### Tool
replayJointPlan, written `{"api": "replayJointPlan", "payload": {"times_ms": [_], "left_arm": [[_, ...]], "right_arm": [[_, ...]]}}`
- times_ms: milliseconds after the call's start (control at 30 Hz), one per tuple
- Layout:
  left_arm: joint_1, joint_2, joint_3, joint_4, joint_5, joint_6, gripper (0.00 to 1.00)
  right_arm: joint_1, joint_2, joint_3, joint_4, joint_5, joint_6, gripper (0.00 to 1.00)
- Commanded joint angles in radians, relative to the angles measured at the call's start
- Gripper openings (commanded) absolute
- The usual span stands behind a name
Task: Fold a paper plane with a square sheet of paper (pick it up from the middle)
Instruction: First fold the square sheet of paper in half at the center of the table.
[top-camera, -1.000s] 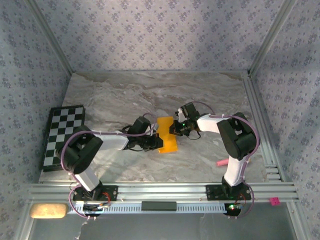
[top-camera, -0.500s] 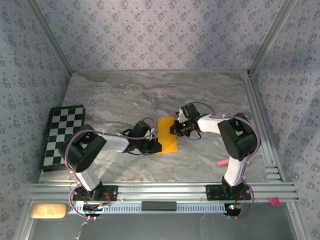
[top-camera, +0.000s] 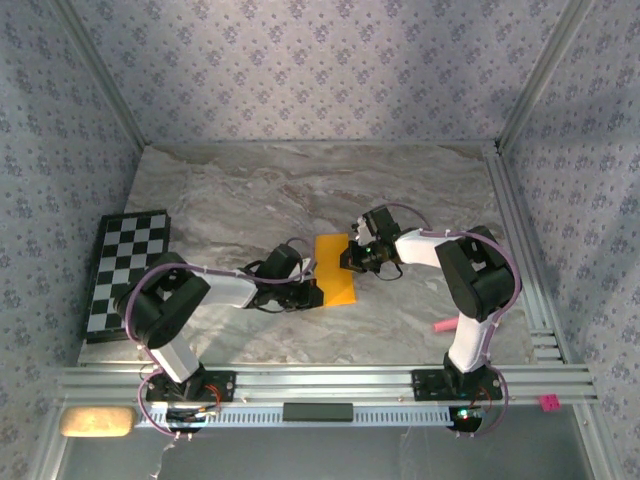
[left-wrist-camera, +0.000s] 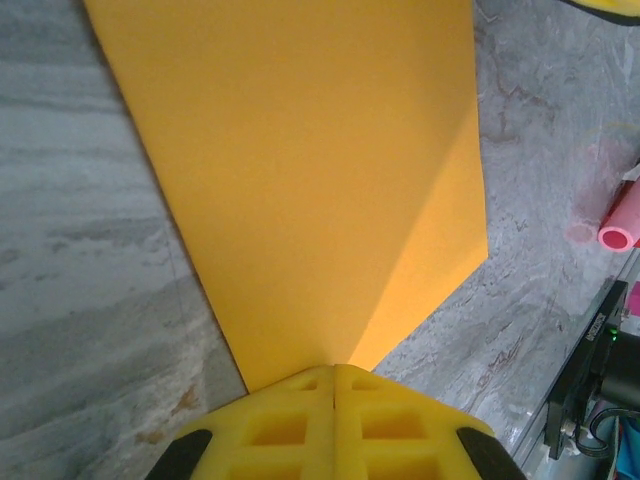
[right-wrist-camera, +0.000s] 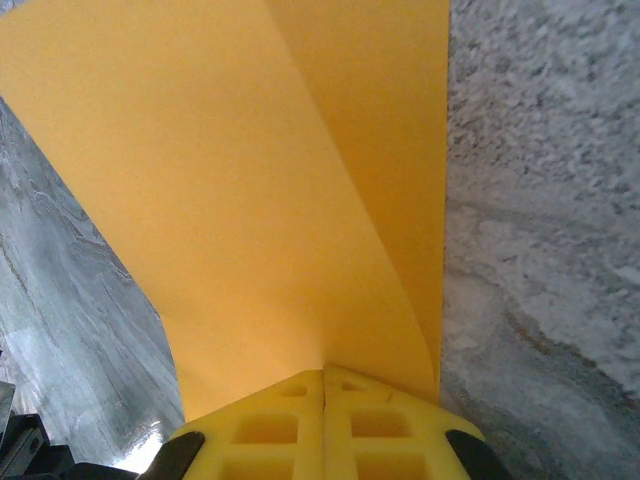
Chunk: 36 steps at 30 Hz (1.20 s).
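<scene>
The square sheet of paper (top-camera: 335, 268) is orange-yellow and lies folded over into a narrow rectangle at the middle of the marble table. My left gripper (top-camera: 312, 293) is shut on its near left corner; in the left wrist view the yellow fingertips (left-wrist-camera: 335, 368) pinch the paper (left-wrist-camera: 300, 170) at a crease. My right gripper (top-camera: 350, 258) is shut on the right edge. In the right wrist view its tips (right-wrist-camera: 324, 372) clamp two curved layers of the paper (right-wrist-camera: 270, 190), which bow upward.
A black-and-white chequered board (top-camera: 125, 270) lies at the table's left edge. A pink stick (top-camera: 443, 326) rests near the right arm's base, and it shows too in the left wrist view as a pink stick (left-wrist-camera: 620, 225). Aluminium rails border the near and right sides.
The left gripper has drawn back toward the near left and lowered. The paper, bent and partly covered before, now lies as a flatter, straighter rectangle. The right gripper has barely moved.
</scene>
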Motion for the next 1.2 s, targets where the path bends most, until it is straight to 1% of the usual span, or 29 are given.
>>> {"api": "replayJointPlan", "payload": {"times_ms": [0,100,233,300,367,500,600,800,1100,1167], "left_arm": [[-0.019,-0.031,-0.047,-0.112,0.026,0.021,0.04],[-0.019,-0.076,-0.04,-0.14,0.051,0.016,0.04],[-0.01,-0.188,0.001,-0.195,0.075,0.027,0.04],[0.012,-0.225,0.049,-0.24,0.076,0.05,0.05],[0.056,-0.223,0.105,-0.282,0.081,0.075,0.05],[0.145,-0.126,0.216,-0.321,0.097,0.108,0.05],[0.181,-0.036,0.296,-0.313,0.106,0.124,0.05],[0.185,0.103,0.406,-0.292,0.11,0.138,0.04],[0.197,0.218,0.435,-0.269,0.107,0.169,0.03],[0.196,0.239,0.434,-0.274,0.087,0.182,0.03]], "right_arm": [[-0.017,0.067,-0.061,-0.2,0.141,-0.029,0.0],[-0.018,0.07,-0.061,-0.206,0.138,-0.038,0.0],[-0.019,0.075,-0.053,-0.22,0.133,-0.055,0.0],[-0.021,0.075,-0.045,-0.232,0.132,-0.064,0.0],[-0.02,0.074,-0.038,-0.239,0.125,-0.074,0.0],[-0.022,0.074,-0.024,-0.259,0.127,-0.086,0.0],[-0.024,0.071,-0.021,-0.262,0.124,-0.088,0.0],[-0.025,0.072,-0.013,-0.269,0.123,-0.088,0.0],[-0.023,0.076,-0.015,-0.265,0.118,-0.087,0.0],[-0.021,0.079,-0.015,-0.266,0.117,-0.086,0.0]]}}
